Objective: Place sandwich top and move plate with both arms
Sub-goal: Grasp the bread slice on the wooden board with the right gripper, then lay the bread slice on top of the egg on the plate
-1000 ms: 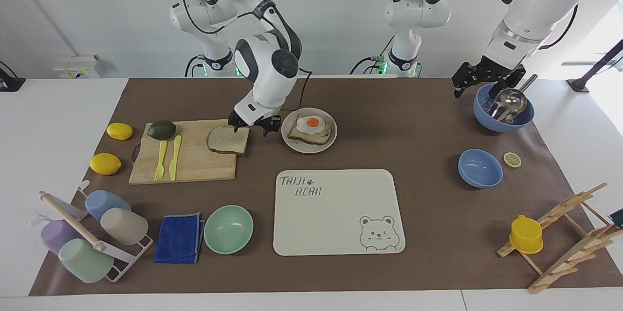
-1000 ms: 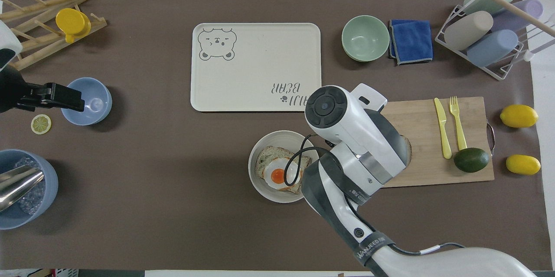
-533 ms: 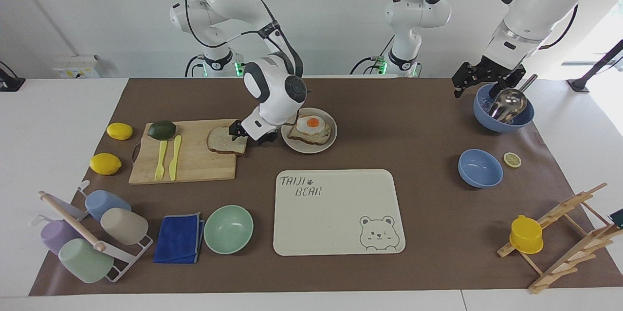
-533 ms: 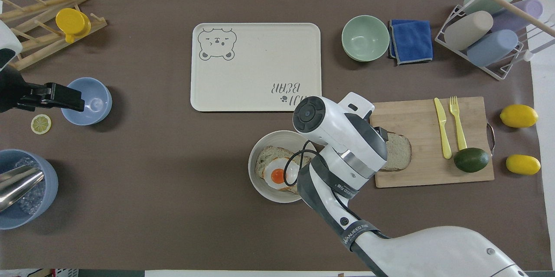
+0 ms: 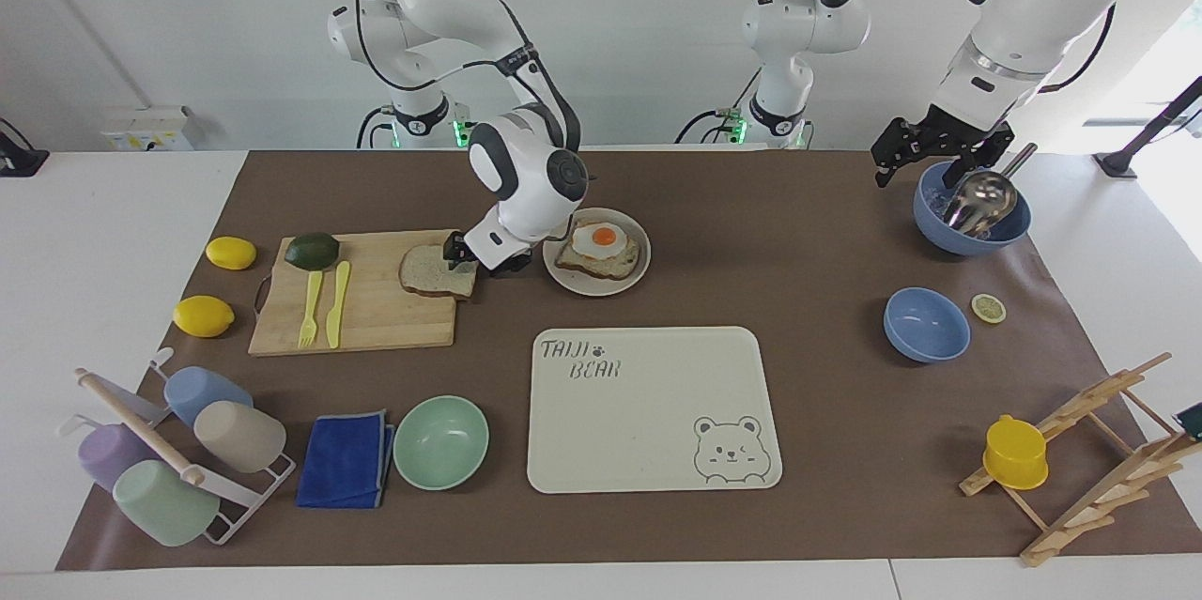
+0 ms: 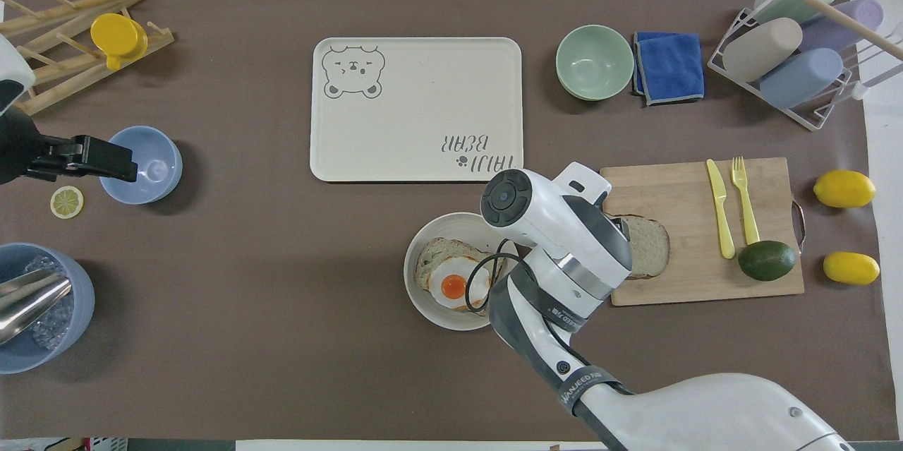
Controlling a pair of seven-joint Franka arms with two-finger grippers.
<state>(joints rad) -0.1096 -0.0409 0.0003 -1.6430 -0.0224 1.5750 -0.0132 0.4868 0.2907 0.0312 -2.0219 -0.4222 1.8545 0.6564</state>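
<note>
a: item one, right gripper (image 5: 481,260)?
b: low at the plate-side edge of the sandwich top (image 5: 434,271); whether its fingers pinch the slice cannot be told

a: the sandwich top itself?
b: flat on the cutting board (image 5: 376,309), at the corner nearest the plate (image 5: 635,276)

a: the plate?
b: just beside the board, toward the left arm's end, carrying toast with a fried egg (image 5: 601,243); nearer the robots than the bear tray (image 5: 648,436)

a: left gripper (image 5: 930,149)?
b: fingers spread, waiting over the small empty blue bowl (image 5: 948,229)
</note>
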